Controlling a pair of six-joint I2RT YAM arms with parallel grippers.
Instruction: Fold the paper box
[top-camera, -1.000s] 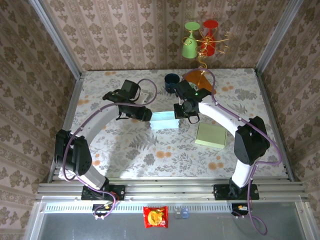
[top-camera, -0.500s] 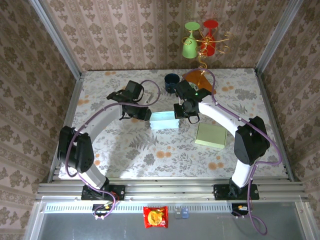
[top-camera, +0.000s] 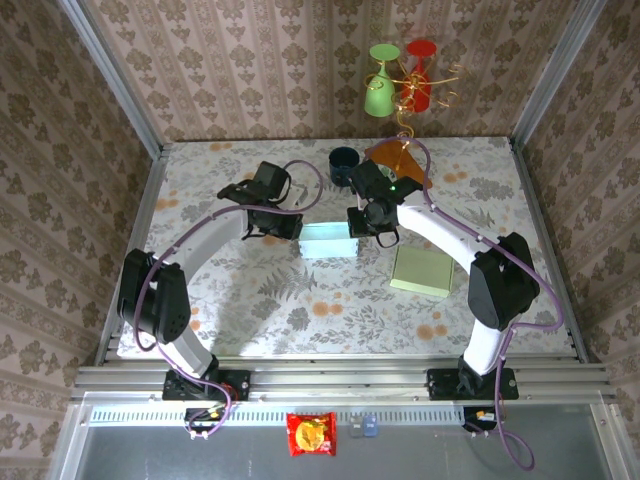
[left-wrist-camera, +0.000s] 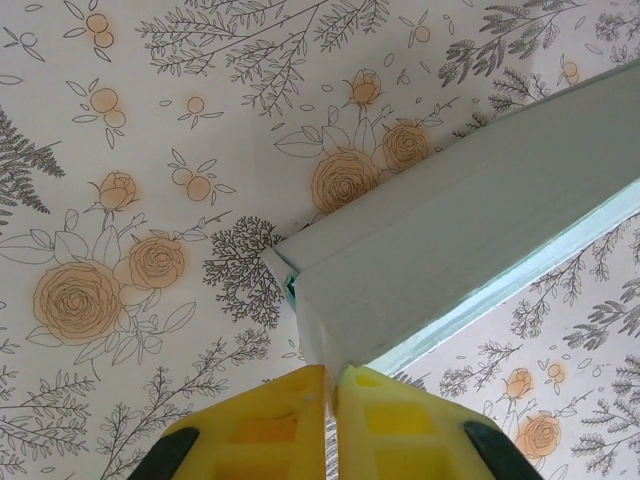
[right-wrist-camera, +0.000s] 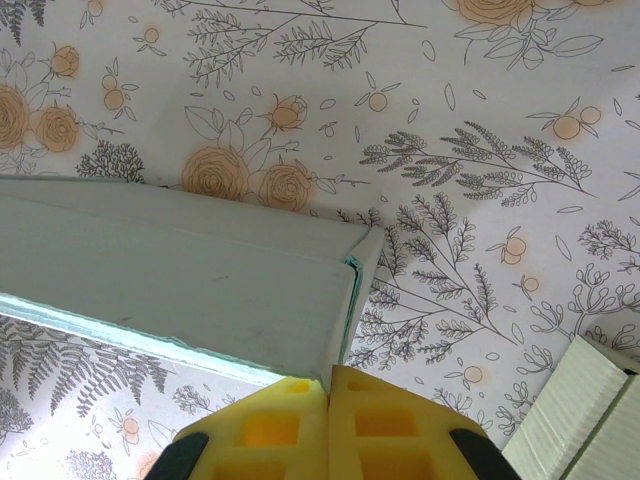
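Bright, even overhead light; frames sharp.
Soft shadows fall beneath the arms (top-camera: 200, 245) on the table (top-camera: 300, 310), a paler band along its near edge; in the wrist views the box (left-wrist-camera: 470, 210) looks crisp, evenly lit.

1. The pale blue-green paper box (top-camera: 328, 241) is a long, narrow, part-folded carton. It sits near the middle of the counter (top-camera: 300, 300), slightly toward 12 o'clock, with its length running from 9 to 3 o'clock.
2. A brighter teal edge shows along one long side.
3. The left end effector (left-wrist-camera: 332, 375) pinches its 9 o'clock end, and the right end effector (right-wrist-camera: 328, 385) pinches its 3 o'clock end.
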